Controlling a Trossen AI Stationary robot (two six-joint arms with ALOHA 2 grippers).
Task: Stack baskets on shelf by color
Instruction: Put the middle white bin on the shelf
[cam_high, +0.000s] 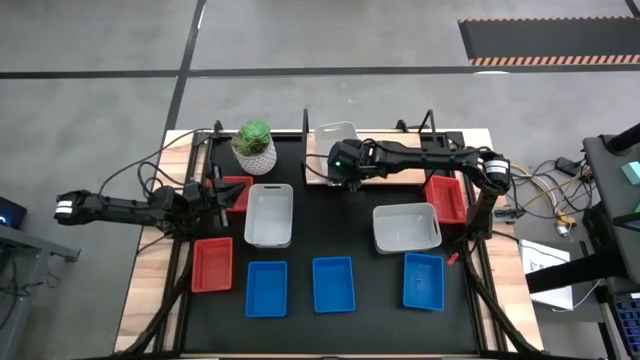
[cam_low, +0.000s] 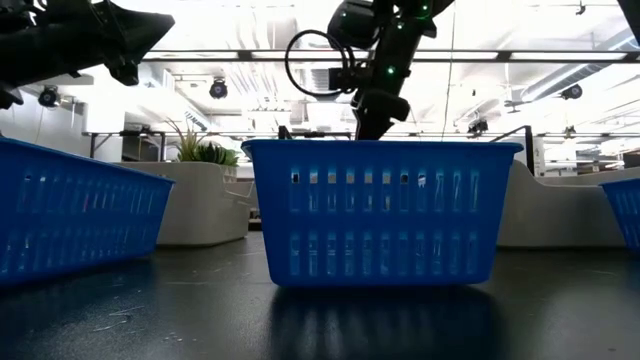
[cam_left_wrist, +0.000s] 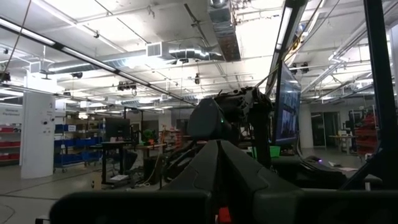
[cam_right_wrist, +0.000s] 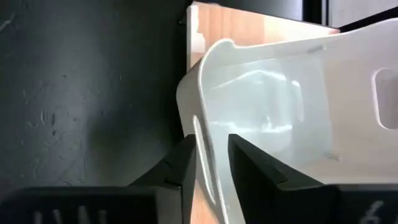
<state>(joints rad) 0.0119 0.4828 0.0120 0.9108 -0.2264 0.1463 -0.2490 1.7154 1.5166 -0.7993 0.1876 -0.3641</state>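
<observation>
Right gripper (cam_right_wrist: 211, 163) pinches the rim wall of a white-grey basket (cam_high: 336, 135), one finger inside, one outside; the basket sits on the wooden shelf (cam_high: 382, 178) at the table's 12 o'clock. To finish well, it should settle flat and square before the fingers part. Left gripper (cam_high: 205, 197) waits at 9 o'clock by a red basket (cam_high: 236, 192); its finger state cannot be told. Three blue baskets (cam_high: 333, 283) line 6 o'clock.

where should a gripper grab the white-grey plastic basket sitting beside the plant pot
By its thin rim wall, from straight above. The white-grey plastic basket sits upright with its open top up, so one finger can drop inside and one outside. The short wall towards the three blue baskets looks freest; the ribbed white plant pot crowds the far end.
</observation>
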